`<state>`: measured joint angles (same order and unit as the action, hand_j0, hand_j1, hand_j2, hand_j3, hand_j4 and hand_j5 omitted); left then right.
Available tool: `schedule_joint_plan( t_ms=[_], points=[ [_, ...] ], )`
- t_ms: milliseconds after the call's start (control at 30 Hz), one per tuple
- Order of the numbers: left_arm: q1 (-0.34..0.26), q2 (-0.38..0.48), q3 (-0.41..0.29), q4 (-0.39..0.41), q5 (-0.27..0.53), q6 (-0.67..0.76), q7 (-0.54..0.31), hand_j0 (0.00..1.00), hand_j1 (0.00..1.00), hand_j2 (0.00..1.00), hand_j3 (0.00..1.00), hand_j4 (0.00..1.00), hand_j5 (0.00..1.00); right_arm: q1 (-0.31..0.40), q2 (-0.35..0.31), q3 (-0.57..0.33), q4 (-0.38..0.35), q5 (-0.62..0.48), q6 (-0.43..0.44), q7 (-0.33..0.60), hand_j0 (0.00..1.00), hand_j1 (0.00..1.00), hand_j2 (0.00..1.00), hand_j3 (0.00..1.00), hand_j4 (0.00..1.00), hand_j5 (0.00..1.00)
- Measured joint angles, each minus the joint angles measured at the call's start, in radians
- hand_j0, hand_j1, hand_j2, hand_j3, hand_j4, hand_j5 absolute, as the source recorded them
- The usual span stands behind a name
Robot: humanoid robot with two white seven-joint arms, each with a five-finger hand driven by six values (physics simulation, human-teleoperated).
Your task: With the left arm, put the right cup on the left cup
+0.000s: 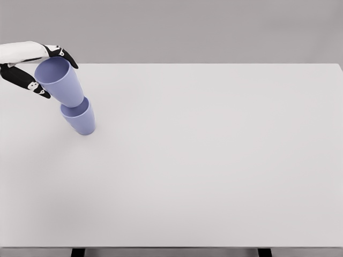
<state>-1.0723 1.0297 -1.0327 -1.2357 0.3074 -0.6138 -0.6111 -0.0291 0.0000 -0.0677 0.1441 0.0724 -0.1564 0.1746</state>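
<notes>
The upper cup (60, 81) sits between the fingers of the left hand (32, 67), its open mouth level with them and its body reaching down and to the right of the hand. Black fingers wrap its rim on the far side and the near side, so the hand is grasping it. Its base is held above the mouth of the lower cup (80, 119), which stands below and to the right of the hand on the white table (214, 160).
</notes>
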Motion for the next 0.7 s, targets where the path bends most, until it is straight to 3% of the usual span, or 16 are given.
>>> schedule_joint_plan(
  t_ms=[700],
  points=[
    [0.032, -0.035, 0.0, 0.048, -0.02, 0.0, 0.0, 0.53, 0.53, 0.53, 0.53, 0.53, 0.53, 0.0, 0.0, 0.0, 0.0, 0.0, 0.0, 0.0, 1.0, 1.0, 1.0, 1.0, 1.0, 1.0]
  ],
)
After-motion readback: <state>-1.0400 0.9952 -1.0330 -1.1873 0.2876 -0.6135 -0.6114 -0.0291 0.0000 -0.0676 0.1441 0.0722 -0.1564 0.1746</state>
